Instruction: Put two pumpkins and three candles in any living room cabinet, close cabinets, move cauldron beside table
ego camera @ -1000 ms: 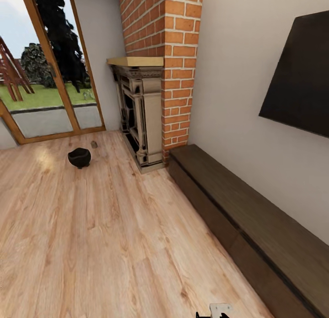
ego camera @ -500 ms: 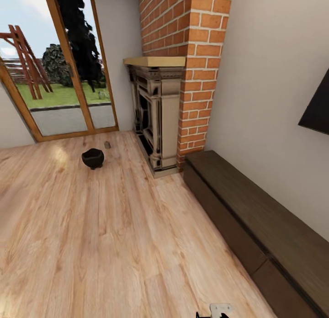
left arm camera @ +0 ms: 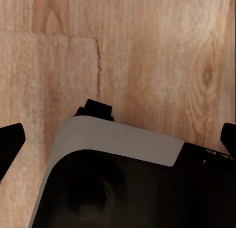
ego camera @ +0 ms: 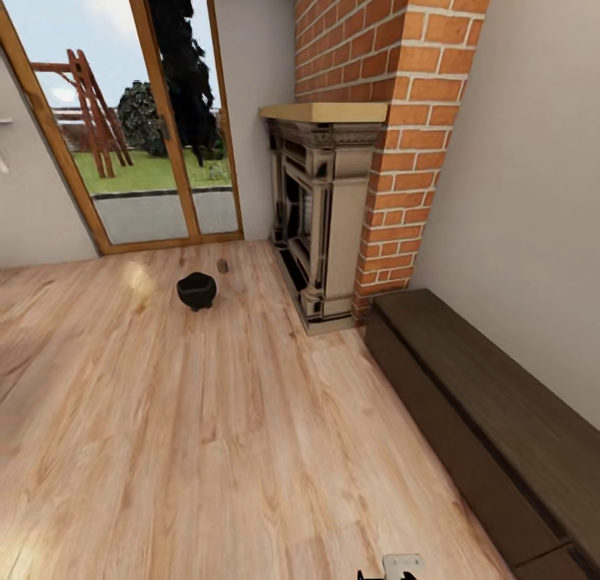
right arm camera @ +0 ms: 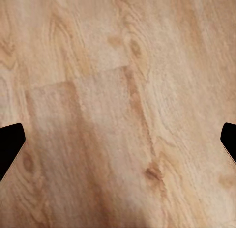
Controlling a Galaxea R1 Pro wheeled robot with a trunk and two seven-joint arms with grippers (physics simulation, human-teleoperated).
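Observation:
The black cauldron (ego camera: 197,290) stands on the wood floor in front of the glass door. Just beyond it lies one small tan candle (ego camera: 222,265). The long dark brown cabinet (ego camera: 483,413) runs along the right wall with its fronts shut. The pumpkins and the other candles are out of view. In the left wrist view my left gripper (left arm camera: 118,139) is open, its dark fingertips (left arm camera: 10,139) wide apart over the floor and a grey-black part of the robot. The right wrist view has my right gripper (right arm camera: 118,142) open above bare floorboards, holding nothing.
A brick chimney with a stone fireplace (ego camera: 321,222) stands between the cabinet's far end and the glass door (ego camera: 142,147). Wide wood floor (ego camera: 208,430) lies between me and the cauldron. A small white robot part (ego camera: 402,565) shows at the head view's lower edge.
The whole head view has swung left: fireplace, cauldron and cabinet sit further right in the picture and the black TV has left it. Nothing in the room has moved.

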